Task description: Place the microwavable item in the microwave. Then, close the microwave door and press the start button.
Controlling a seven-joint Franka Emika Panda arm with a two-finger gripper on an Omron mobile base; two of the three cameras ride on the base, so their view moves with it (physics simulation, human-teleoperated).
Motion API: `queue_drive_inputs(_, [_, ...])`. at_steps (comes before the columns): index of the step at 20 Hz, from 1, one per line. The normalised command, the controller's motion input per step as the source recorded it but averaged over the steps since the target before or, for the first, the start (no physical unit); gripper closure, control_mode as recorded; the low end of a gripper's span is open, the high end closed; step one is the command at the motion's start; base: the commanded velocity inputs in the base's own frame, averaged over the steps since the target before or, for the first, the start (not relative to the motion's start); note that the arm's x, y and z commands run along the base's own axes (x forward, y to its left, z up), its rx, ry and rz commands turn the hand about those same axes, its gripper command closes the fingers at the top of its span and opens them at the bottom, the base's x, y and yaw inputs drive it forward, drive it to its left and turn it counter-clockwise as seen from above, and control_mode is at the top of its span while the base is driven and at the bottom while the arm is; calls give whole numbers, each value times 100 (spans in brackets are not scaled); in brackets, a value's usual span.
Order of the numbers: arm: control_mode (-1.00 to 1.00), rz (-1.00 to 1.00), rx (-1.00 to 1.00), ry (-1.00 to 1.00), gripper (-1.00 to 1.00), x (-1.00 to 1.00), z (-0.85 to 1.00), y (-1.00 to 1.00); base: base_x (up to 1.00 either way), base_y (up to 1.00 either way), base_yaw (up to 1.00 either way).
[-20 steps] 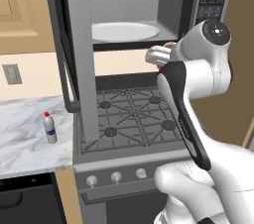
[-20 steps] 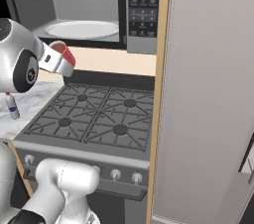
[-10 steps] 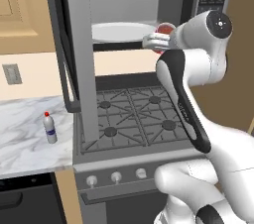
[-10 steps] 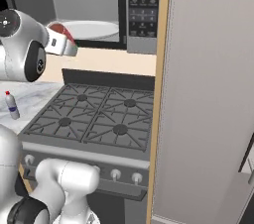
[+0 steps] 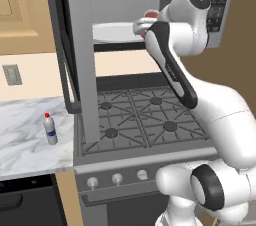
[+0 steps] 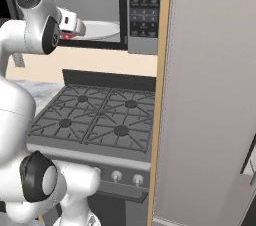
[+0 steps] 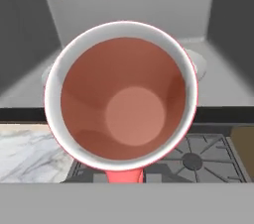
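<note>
Cup is up at the microwave mouth now; a sec ago I had it lower, over the stove. Gripper is clamped narrow on it, at the opening's near edge, just short of the turntable. Insert step nearly there imo. Long axis looks about horizontal, mouth facing back at the hand cam. Door hangs open at left.
</note>
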Motion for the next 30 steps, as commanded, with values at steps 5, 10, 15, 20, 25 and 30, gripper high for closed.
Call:
queue_drive_inputs(5, [-100, 5, -9, 23, 100, 81, -1, 1, 0, 0, 0])
queue_drive_inputs(10, [-100, 5, -8, 9, 100, 69, -1, 2, 0, 0, 0])
queue_drive_inputs(15, [-100, 1, -11, 6, 100, 56, -6, 12, 0, 0, 0])
queue_drive_inputs(20, [-100, 0, -14, 3, 100, 49, -26, 16, 0, 0, 0])
queue_drive_inputs(25, [-100, 1, -14, 6, 100, 53, -37, 15, 0, 0, 0])
queue_drive_inputs(30, [-100, 2, -10, 9, 100, 42, -23, 5, 0, 0, 0])
